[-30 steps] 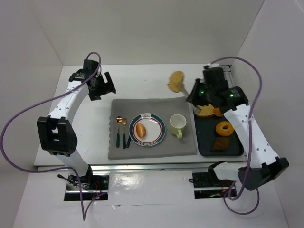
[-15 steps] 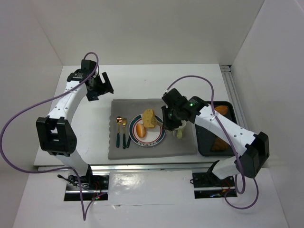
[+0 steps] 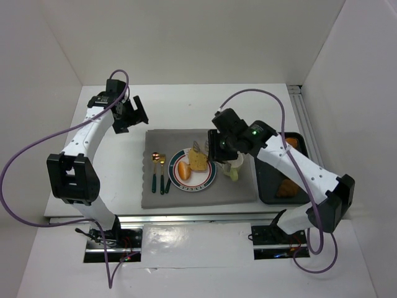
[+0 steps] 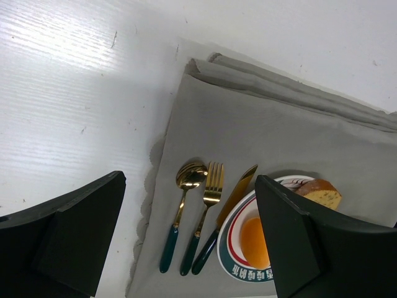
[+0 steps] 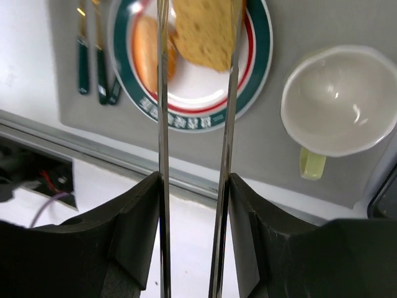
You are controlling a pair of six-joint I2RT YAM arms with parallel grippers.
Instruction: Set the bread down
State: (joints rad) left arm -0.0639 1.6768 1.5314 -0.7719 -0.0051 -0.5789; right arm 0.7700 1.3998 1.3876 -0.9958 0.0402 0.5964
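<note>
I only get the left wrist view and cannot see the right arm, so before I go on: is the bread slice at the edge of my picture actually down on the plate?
Observer: Yes. From above, the bread slice lies partly over the back rim of the plate, beside the orange roll.
Operator: Where is the right gripper?
Observer: The right gripper is directly over the slice. Its wrist view shows the long metal jaws on either side of it, with a sliver of plate visible between one jaw and the bread.
Operator: Anything nearby it could knock?
Observer: A pale cup stands on the grey mat just past the plate, on the side away from the cutlery.
</note>
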